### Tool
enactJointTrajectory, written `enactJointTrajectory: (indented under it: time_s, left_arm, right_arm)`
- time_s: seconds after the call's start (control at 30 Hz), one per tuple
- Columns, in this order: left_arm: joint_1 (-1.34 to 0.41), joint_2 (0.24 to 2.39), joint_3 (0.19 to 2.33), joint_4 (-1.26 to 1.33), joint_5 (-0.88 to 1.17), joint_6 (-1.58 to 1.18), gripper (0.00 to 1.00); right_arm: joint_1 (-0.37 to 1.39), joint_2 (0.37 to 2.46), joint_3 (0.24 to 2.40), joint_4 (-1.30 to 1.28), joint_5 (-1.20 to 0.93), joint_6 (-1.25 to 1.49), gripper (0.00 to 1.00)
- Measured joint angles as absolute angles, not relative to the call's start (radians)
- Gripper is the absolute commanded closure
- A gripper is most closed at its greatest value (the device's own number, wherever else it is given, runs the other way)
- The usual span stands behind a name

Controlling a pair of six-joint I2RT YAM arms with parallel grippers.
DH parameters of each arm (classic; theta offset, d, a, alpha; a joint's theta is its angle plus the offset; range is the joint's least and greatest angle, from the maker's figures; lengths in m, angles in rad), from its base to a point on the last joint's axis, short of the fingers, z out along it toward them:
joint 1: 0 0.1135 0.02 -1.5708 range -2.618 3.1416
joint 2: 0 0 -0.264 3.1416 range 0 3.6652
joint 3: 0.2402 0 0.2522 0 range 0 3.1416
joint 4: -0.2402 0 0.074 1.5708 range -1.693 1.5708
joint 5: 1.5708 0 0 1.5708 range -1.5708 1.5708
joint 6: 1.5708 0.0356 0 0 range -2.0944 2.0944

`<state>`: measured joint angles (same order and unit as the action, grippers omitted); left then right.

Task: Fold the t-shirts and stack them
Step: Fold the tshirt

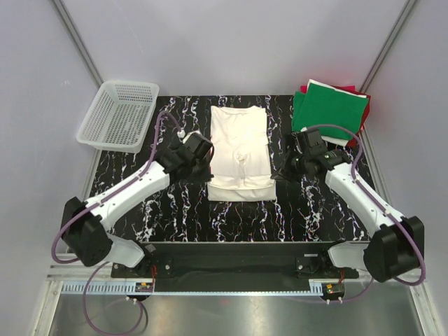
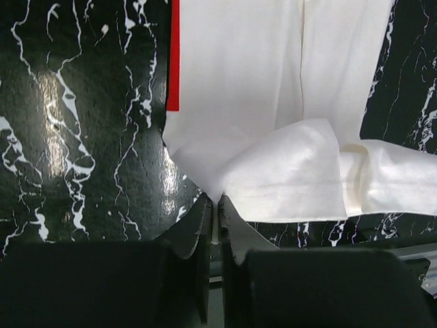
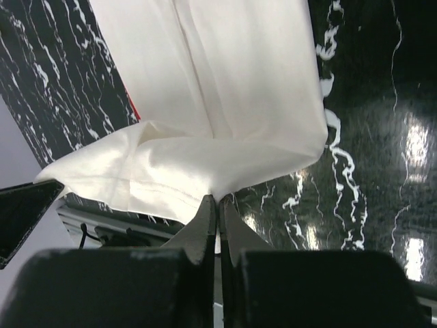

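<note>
Pinching: left claw (image 2: 215, 205) and right claw (image 3: 217, 203) each closed tight on a folded edge of the cream shirt (image 1: 240, 140), centre of the tabletop (image 1: 175, 217). Light, limp stuff; I'd grip corners, or it'll sag.

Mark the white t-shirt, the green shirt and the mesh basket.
white t-shirt (image 1: 239, 136): top view, middle of folded body.
green shirt (image 1: 329, 105): top view, its upper face.
mesh basket (image 1: 94, 116): top view, left wall.

Desk (image 1: 182, 217): black surface with white marble veining, glossy. Lying directly on it: a white mesh basket (image 1: 117, 114) at the far left corner; a cream-white t-shirt (image 1: 240, 150), folded, at centre; a stack of t-shirts (image 1: 329, 110), green uppermost over red and white, at the far right corner.
</note>
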<state>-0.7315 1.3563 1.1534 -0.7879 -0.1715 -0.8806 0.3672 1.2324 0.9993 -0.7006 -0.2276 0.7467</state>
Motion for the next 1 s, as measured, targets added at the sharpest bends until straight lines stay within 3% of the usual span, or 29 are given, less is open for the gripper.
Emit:
enactJointTrajectory:
  time_s: [0.67,0.77,0.8,0.87,0.9,1.0]
  left_arm:
    - [-0.522,1.827,1.504,-0.774,0.006,-0.647,0.89]
    - [-0.502,1.905,1.535,-0.776,0.034,-0.629,0.88]
    - [-0.495,1.938,1.552,-0.778,0.043,-0.624,0.87]
    - [-0.481,2.002,1.589,-0.788,0.057,-0.617,0.83]
    - [-0.474,2.032,1.606,-0.791,0.062,-0.613,0.71]
    - [-0.443,2.116,1.706,-0.855,0.089,-0.593,0.53]
  right_arm:
    - [0.251,1.678,1.218,-0.601,-0.309,0.614,1.00]
    - [0.241,1.743,1.221,-0.580,-0.321,0.614,0.91]
    - [0.238,1.765,1.225,-0.577,-0.327,0.612,0.77]
    - [0.232,1.832,1.264,-0.578,-0.337,0.604,0.64]
    - [0.228,1.868,1.293,-0.583,-0.340,0.598,0.52]
    - [0.215,1.961,1.413,-0.622,-0.342,0.580,0.41]
